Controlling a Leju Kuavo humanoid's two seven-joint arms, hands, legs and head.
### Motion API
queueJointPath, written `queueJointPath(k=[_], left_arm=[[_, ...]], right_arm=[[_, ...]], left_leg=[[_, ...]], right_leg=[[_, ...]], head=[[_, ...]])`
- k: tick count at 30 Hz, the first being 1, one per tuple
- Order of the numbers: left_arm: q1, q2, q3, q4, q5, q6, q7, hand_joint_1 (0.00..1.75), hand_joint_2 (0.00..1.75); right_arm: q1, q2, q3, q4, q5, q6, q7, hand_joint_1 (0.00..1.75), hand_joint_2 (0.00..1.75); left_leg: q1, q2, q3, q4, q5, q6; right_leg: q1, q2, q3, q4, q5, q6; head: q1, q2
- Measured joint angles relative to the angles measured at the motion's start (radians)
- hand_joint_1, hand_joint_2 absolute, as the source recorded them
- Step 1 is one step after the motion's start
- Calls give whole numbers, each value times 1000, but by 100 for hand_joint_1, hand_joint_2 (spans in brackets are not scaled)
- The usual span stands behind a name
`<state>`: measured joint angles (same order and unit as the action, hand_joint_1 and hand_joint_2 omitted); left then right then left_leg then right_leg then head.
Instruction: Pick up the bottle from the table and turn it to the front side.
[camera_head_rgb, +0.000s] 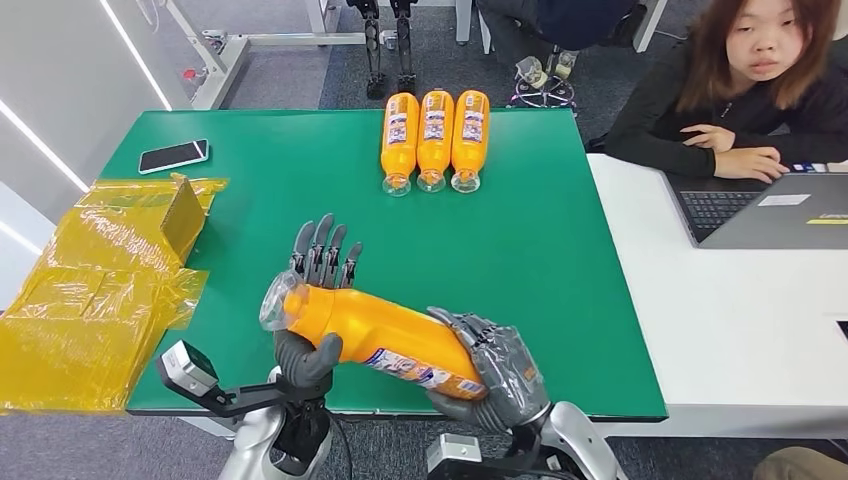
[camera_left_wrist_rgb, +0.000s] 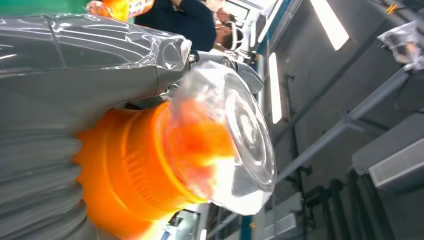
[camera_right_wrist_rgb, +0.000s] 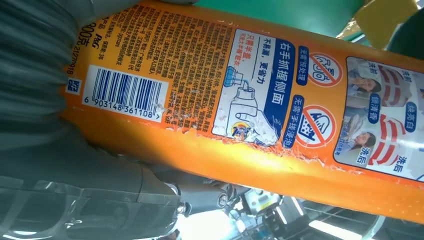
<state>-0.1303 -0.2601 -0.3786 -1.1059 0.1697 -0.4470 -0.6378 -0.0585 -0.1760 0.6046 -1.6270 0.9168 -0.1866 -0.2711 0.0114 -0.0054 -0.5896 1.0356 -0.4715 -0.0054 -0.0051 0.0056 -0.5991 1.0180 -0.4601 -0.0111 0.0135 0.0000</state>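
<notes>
Your held bottle (camera_head_rgb: 385, 335) is orange with a clear cap (camera_left_wrist_rgb: 235, 140); its back label (camera_right_wrist_rgb: 240, 95) carries black text, a black-and-white barcode and blue-and-red icons. Three matching orange bottles (camera_head_rgb: 435, 130) lie at twelve o'clock on the green desk (camera_head_rgb: 560, 250). Yellow wrapping (camera_head_rgb: 100, 290) sits at nine o'clock. Your fingers (camera_head_rgb: 325, 250) are dark grey.

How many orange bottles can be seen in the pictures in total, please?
4. Three lie side by side at the far edge of the green table: left, middle, right. The fourth bottle is held above the near edge by the left hand and right hand.
</notes>
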Motion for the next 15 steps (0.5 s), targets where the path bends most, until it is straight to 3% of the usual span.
queueJointPath(k=[4, 8, 15], left_arm=[[-13, -3, -2, 0, 23, -26, 21, 1, 175], [-21, -4, -3, 0, 42, -36, 36, 170, 175], [-30, -4, -5, 0, 55, -29, 36, 175, 175]], right_arm=[[7, 23, 17, 11, -12, 8, 11, 175, 175], [21, 44, 24, 15, -14, 11, 30, 175, 175], [41, 89, 29, 13, 26, 22, 74, 175, 175]], left_leg=[[0, 0, 0, 0, 0, 0], [0, 0, 0, 0, 0, 0], [0, 1, 0, 0, 0, 0]], right_leg=[[0, 0, 0, 0, 0, 0], [0, 0, 0, 0, 0, 0], [0, 1, 0, 0, 0, 0]], head=[[0, 0], [0, 0], [0, 0]])
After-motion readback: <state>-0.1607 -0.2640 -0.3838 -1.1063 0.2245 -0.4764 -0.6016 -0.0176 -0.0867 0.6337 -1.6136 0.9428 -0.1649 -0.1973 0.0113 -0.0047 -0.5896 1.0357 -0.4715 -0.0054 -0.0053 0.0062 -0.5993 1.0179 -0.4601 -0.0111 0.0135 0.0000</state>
